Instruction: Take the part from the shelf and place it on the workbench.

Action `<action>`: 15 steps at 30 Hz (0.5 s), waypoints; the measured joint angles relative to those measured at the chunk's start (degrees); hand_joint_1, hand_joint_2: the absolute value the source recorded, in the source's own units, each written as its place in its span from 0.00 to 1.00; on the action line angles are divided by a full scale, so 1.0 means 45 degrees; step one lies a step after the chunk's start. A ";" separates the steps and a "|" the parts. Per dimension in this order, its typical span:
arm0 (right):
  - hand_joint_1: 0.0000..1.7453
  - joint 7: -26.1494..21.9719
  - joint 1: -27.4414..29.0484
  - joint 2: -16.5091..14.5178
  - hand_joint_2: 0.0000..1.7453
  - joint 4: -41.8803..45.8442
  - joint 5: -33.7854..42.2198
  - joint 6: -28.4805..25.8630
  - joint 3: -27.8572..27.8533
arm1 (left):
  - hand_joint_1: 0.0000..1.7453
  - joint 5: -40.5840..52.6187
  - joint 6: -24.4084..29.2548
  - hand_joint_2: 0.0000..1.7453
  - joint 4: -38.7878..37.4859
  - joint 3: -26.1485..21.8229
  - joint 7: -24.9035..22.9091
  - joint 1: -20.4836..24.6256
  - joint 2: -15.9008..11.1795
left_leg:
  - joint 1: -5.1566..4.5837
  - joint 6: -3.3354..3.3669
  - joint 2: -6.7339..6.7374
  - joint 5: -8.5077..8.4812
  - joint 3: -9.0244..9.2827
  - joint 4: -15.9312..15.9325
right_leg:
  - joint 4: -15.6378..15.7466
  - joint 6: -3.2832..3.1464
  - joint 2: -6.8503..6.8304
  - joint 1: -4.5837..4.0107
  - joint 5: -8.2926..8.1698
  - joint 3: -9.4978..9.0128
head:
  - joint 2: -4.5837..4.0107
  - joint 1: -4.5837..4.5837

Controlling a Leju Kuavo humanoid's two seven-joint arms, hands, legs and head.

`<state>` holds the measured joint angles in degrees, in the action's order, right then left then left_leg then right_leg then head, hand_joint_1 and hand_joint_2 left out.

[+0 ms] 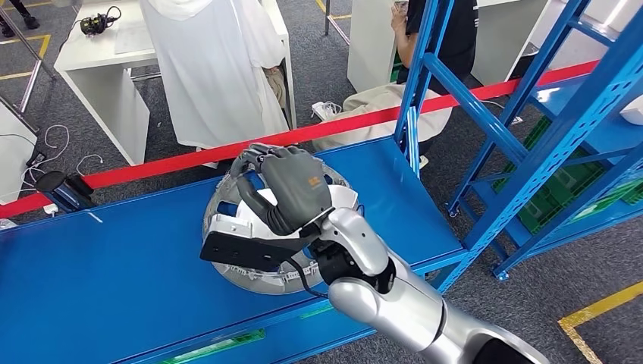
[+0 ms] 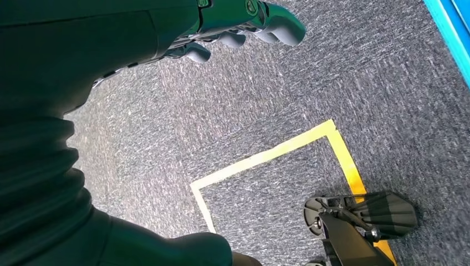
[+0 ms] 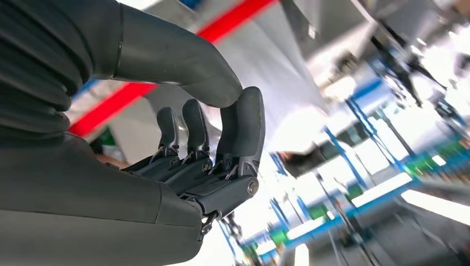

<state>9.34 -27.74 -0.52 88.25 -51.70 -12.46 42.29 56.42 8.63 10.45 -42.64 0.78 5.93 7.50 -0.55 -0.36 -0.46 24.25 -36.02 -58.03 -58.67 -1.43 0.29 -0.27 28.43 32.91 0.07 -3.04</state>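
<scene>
1. One round silver and white part lies on the blue shelf board in the head view, near the middle of the board and closer to its back edge than to its front edge.
   - The right robot hand is in the air above the part. Its arm comes in over the front edge of the board.
   - Its fingers are curled in the air above the part.
   - The part is directly under this robot hand, so I judge the coming move to be a reach down to grip its rim.
   - The part is round, so I cannot name a long axis for it.
2. Nothing is held by the left robot hand in the left wrist view.
   - It hangs over the grey floor, beside the blue edge of the shelf, with fingers loosely apart.
   - It is clearly the farther one from the part.
3. Several dark fingers of the right robot hand bend toward the thick thumb in the right wrist view.
   - The part is not clear between them here and the background is blurred.
   - This robot hand does not yet grip the part or lie on it.
</scene>
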 joint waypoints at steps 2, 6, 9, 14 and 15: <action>1.00 0.0145 -0.0079 -0.0028 1.00 -0.0635 0.0278 0.0296 0.0001 | 0.00 0.0148 -0.0046 1.00 0.0000 0.0000 -0.0074 0.0005 0.0001 | 0.0000 0.0002 0.0000 -0.0001 0.0001 0.0000 | 0.0000 0.0000 0.0000 0.0000 0.0000 0.0000 | 0.0001 -0.0001; 1.00 0.0175 -0.0169 -0.0164 1.00 -0.2335 0.0818 0.0708 -0.0008 | 0.00 0.0437 -0.0148 1.00 0.0002 0.0000 -0.0238 0.0031 0.0005 | 0.0000 0.0007 -0.0003 -0.0006 0.0001 0.0000 | 0.0000 0.0000 -0.0003 0.0000 -0.0001 -0.0001 | -0.0001 -0.0001; 1.00 0.0017 -0.0198 -0.0294 1.00 -0.3664 0.0964 0.0693 -0.0049 | 0.00 0.0541 -0.0204 1.00 0.0005 0.0004 -0.0285 0.0048 0.0005 | 0.0000 0.0008 -0.0005 -0.0006 0.0001 0.0000 | 0.0000 0.0000 -0.0004 0.0001 -0.0001 0.0001 | -0.0001 -0.0001; 1.00 0.0031 -0.0112 -0.0432 1.00 -0.5194 0.0890 0.0689 -0.0152 | 0.00 0.0631 -0.0265 1.00 0.0005 0.0005 -0.0294 0.0063 0.0005 | -0.0001 0.0008 -0.0006 -0.0006 -0.0001 0.0000 | 0.0000 0.0000 -0.0004 0.0002 -0.0001 0.0005 | -0.0001 0.0000; 1.00 0.0038 -0.0078 -0.0440 1.00 -0.5401 0.0866 0.0688 -0.0169 | 0.00 0.0654 -0.0285 1.00 0.0005 0.0005 -0.0299 0.0065 0.0005 | -0.0001 0.0007 -0.0005 -0.0006 -0.0001 0.0000 | 0.0000 0.0000 -0.0003 0.0002 -0.0001 0.0005 | 0.0000 0.0000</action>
<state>9.51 -28.09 -2.50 63.95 -47.81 -9.36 41.53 59.36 7.35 10.47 -42.62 -0.56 6.23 7.52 -0.56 -0.33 -0.49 24.23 -36.02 -58.03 -58.67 -1.43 0.27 -0.27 28.43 32.93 0.07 -3.04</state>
